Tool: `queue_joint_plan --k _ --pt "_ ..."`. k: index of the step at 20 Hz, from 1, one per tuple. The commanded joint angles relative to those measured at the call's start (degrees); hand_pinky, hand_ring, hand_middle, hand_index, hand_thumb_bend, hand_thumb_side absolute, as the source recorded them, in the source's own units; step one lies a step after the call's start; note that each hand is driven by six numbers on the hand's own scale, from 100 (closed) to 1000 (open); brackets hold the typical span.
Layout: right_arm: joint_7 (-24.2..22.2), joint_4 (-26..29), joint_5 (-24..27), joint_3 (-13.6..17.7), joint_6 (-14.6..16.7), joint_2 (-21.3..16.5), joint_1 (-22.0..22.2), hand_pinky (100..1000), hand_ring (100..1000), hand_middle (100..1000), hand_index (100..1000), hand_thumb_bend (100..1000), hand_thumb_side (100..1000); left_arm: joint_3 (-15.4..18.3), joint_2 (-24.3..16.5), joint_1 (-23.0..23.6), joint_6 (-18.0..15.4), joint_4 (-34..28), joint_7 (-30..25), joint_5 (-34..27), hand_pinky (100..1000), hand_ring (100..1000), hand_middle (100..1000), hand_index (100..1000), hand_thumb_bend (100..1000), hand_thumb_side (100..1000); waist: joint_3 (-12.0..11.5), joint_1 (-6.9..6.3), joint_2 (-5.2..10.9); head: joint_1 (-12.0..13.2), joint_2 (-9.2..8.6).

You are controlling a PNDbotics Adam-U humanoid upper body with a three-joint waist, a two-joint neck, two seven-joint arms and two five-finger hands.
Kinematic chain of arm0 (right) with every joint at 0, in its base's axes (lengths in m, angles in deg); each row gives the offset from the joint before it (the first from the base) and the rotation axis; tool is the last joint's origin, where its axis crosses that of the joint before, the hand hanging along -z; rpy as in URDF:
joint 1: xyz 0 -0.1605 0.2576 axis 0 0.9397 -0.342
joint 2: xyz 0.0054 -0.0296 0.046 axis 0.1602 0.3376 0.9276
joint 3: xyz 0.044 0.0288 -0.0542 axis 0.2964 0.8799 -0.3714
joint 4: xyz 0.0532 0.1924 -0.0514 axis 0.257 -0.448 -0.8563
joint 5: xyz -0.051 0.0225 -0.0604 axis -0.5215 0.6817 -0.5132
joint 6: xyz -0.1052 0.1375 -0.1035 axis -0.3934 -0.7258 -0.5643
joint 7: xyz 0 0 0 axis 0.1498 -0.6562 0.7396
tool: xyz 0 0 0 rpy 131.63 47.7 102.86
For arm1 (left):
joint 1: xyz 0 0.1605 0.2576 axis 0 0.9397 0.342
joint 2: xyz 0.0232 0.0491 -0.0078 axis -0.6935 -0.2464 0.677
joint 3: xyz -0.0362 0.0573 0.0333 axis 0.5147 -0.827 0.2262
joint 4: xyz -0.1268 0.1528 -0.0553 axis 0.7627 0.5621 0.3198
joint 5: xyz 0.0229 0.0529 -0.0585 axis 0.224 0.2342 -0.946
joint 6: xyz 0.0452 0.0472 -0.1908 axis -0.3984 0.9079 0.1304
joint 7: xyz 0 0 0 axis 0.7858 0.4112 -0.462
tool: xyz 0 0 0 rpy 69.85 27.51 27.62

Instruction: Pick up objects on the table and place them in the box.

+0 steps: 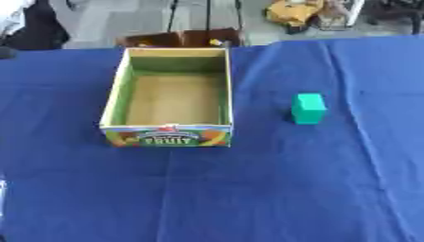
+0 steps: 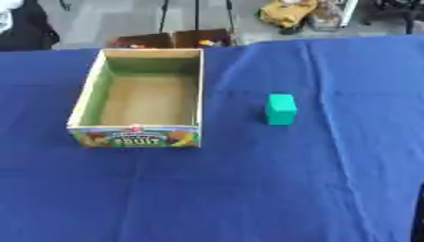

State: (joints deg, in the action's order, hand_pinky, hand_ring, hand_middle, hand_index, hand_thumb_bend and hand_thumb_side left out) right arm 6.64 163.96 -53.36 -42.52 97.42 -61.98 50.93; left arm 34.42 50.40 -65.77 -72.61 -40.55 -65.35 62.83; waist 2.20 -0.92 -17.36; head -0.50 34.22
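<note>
Scanning left to right: open cardboard box (image 1: 116, 106) with a "FRUIT" label on its near wall, inside bare, sitting on the blue tablecloth (image 1: 248, 189). Right of it, apart, a green block (image 1: 308, 108) stands alone. Looks light, rigid, smooth-faced; take it across two opposite side faces. Neither hand shows, so finger state unknown.

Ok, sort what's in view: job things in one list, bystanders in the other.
Job: green block; fruit box, nothing visible inside.
Bystanders: blue tablecloth; brown carton beyond the table; yellow bundle on the floor.
</note>
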Motion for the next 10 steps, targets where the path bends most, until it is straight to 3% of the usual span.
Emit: queue_joint_plan --k 1,3,4,7,10 --pt "-0.18 1.15 -0.07 0.08 0.02 -2.31 -1.56 683 606 614 773 100 765 -0.06 -0.51 -0.79 0.08 -1.04 -0.24 -0.06 669 733 842 967 100 1000 0.00 0.13 0.78 -0.14 -0.53" --pt "-0.31 1.15 -0.97 -0.37 -0.37 -3.48 -2.90 685 625 626 782 100 787 -0.13 -0.47 -0.78 0.17 -1.04 -0.31 -0.06 669 733 842 967 100 1000 -0.12 0.21 0.78 -0.22 -0.50" --pt "-0.47 1.15 -1.68 -0.71 -0.71 -4.15 -3.72 685 639 634 787 100 751 -0.16 -0.45 -0.78 0.20 -1.04 -0.33 -0.07 669 733 842 967 100 1000 -0.19 0.25 0.79 -0.29 -0.50" --pt "-2.06 1.15 -5.32 -2.30 -2.48 -6.51 -6.79 708 687 674 824 100 870 -0.30 -0.45 -0.74 0.27 -1.04 -0.45 -0.18 670 733 842 967 100 1000 -0.40 0.30 0.95 -0.50 -0.37" --pt "-6.92 0.39 -11.68 -4.53 -5.52 -8.78 -10.29 723 716 710 863 115 914 -0.46 -0.41 -0.61 0.32 -1.04 -0.59 -0.34 670 733 842 967 100 1000 -0.56 0.22 1.24 -0.84 -0.15"
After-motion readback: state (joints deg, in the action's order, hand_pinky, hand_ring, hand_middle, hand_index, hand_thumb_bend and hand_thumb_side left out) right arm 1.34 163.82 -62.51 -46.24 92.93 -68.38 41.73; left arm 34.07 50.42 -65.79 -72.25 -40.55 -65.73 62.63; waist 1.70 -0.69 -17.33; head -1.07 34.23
